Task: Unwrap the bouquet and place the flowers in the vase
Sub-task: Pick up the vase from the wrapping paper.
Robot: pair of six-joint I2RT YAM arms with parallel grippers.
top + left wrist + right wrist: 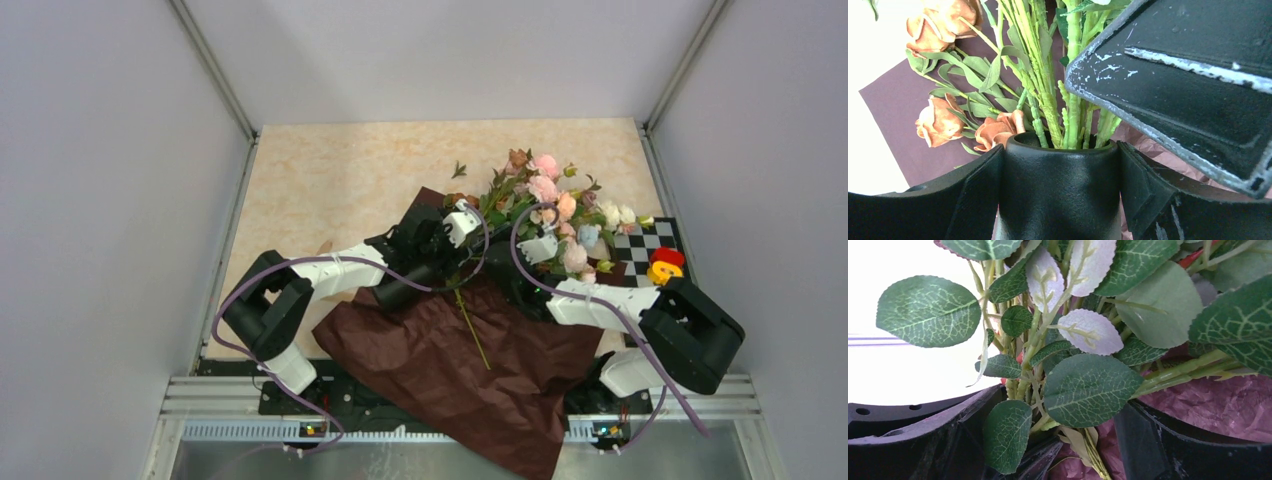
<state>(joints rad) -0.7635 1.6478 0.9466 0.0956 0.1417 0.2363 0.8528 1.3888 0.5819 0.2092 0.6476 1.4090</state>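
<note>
Unwrapping judged done: maroon paper (470,380) spread flat from table centre down to 6 o'clock, nothing bundled in it.

Bulk of the flowers (545,200) gathered just past centre toward 1 o'clock, heads fanned out toward 2.

Left wrist view: green stems (1048,100) packed into the mouth of the vase (1060,195), brownish roses (938,120) hanging off at 9 o'clock over the paper.

Left gripper (1059,150) clamped on the vase neck, one finger pressed to each side, spread no wider than the neck.

Right gripper (1058,405) parted wide around leafy stems just above the paper; nothing pinched, as far as the crowded leaves allow telling.

Vase partly made out in the top view, black body sticking out below the left gripper just left of centre.

Left over: one thin loose stem (470,330) lying on the paper, 6 o'clock from the bunch, apart from both grippers.

Judgement: near the end. Wrapper off, most stems seated. Remaining: fetch the stray stem, slot it in, let go of the vase.
</note>
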